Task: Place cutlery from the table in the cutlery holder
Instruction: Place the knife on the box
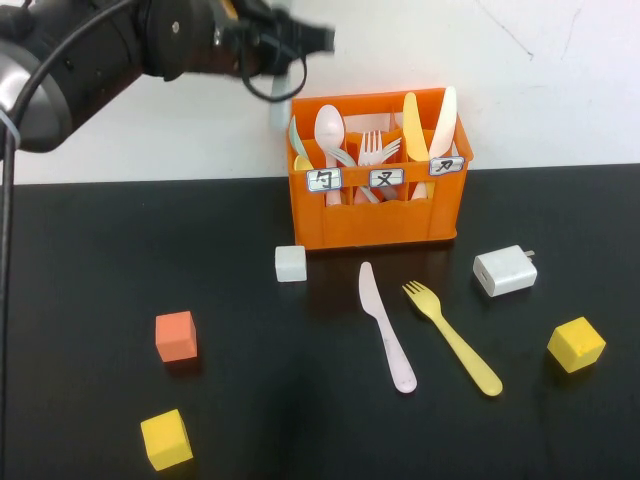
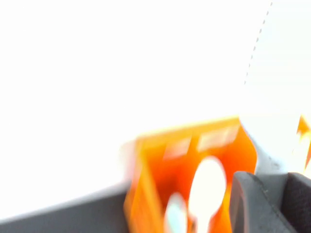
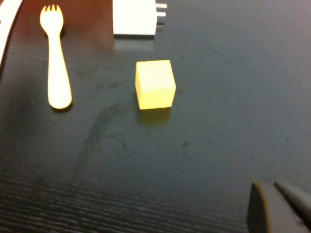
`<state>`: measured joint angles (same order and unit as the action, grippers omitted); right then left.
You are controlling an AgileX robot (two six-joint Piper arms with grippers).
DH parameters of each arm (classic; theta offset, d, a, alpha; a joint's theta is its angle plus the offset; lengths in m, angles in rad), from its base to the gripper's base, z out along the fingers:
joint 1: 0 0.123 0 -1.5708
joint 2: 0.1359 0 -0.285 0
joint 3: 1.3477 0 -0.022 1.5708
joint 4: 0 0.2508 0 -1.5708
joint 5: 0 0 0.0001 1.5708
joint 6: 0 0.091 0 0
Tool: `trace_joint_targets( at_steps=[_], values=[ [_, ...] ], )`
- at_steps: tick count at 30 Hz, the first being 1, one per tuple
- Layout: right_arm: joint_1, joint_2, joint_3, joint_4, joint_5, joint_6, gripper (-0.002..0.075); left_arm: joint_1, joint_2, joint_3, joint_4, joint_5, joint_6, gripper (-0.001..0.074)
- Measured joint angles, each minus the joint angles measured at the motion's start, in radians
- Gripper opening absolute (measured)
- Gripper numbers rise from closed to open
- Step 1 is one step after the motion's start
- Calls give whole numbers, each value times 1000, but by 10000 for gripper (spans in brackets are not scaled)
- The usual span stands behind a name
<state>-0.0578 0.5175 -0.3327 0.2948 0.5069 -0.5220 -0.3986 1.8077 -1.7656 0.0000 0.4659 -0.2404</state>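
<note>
Under the left gripper (image 1: 290, 45), raised above the rear left corner of the cutlery holder (image 1: 370, 215): grey-white knife (image 1: 285, 100), hanging blade-down, apparently pinched between narrow jaws, tip level with the holder's rim. Motion blur in the left wrist view; contact not sharply readable.

Ahead of and below that gripper, on the table (image 1: 100, 250): pale pink knife (image 1: 386, 330) and yellow fork (image 1: 452, 338), side by side, apart, in front of the holder, not yet collected.

Right gripper (image 3: 274, 187): closed, empty, well above the table, yellow cube (image 3: 154, 90) just ahead of it, fork further ahead, white charger block (image 1: 505, 270) beyond.

Risks, as judged:
- Knife outside or astride the holder's left wall; release here likely to drop it behind or beside the crate.
- Thin grip on a dangling piece; swing during fast travel, possible slip.
- Compartments already crowded with upright spoons, forks and knives; descending tip liable to catch a handle and jam or tilt.
- Pressure on the rim liable to shove or tip the light crate.

Edges and room:
- Wall close behind the holder; little clearance rearward of the left gripper.
- Open air above the rim; approach from above free.
- White cube (image 1: 290, 263) near the holder's front left corner, below the gripper; orange cube (image 1: 176, 335) well apart.
- Open table around pink knife and fork for later picks.
</note>
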Motion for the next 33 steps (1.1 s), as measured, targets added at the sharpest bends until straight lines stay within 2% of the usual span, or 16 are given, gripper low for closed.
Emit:
trace_joint_targets(
  at_steps=[8,20,33],
  values=[
    [0,0,0,0,0,0,-2,0,47,0,-9,-312,-14,99],
    [0,0,0,0,-1,0,-2,-12,181,0,-13,-483,-111,99],
    [0,0,0,0,-1,0,-2,-171,223,0,38,-625,-115,99]
  ],
)
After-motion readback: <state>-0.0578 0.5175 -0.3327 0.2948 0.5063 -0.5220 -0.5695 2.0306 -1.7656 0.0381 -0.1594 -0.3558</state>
